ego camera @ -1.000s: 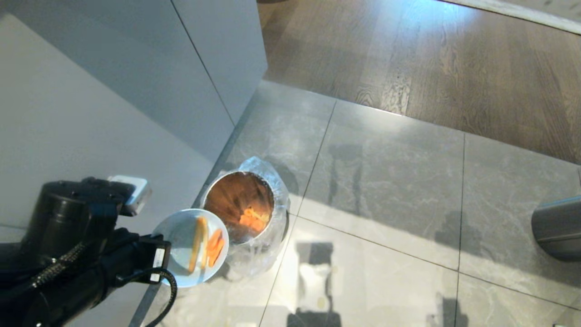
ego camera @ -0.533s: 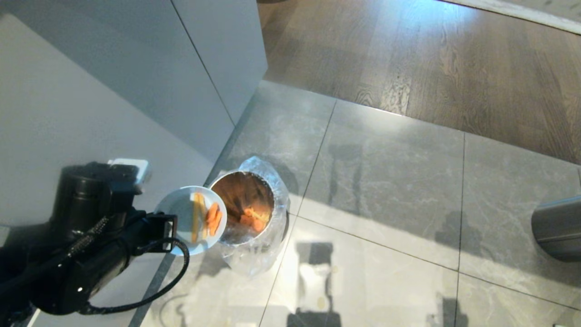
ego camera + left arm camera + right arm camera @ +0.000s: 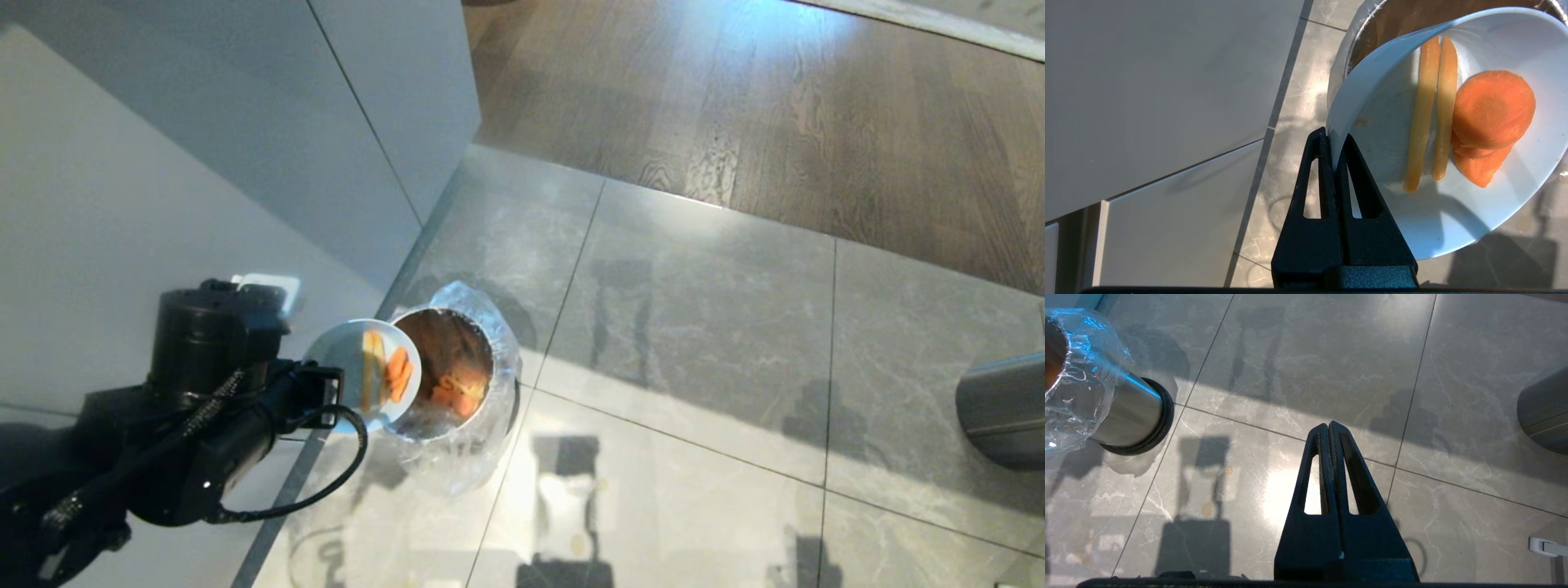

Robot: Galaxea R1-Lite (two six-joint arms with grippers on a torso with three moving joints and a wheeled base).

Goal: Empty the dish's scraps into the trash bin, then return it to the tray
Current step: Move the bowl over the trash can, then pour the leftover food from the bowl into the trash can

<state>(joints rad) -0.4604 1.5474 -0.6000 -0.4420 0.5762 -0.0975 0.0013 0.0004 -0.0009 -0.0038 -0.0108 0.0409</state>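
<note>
My left gripper (image 3: 1333,141) is shut on the near rim of the dish (image 3: 343,359), a small pale blue-white bowl, also the dish (image 3: 1453,220) in the left wrist view. The dish is tilted toward the trash bin (image 3: 482,392), overlapping its left rim. The scraps (image 3: 1429,122), yellow sticks and orange carrot slices, lie inside the dish against its lower side. More orange bits lie at the bottom of the bin (image 3: 453,396). The bin has a coppery inside and a clear crinkled bag. My right gripper (image 3: 1329,425) hangs shut and empty over the floor. The tray is out of view.
A white cabinet (image 3: 163,188) stands directly left of the bin. A grey steel cylinder (image 3: 1000,408) sits at the right edge. Grey floor tiles (image 3: 694,327) give way to wooden flooring (image 3: 775,106) further back.
My left arm has carried the dish forward and to the right, from beside the bin to over its left rim, and tipped it more steeply. The right arm has not moved.
</note>
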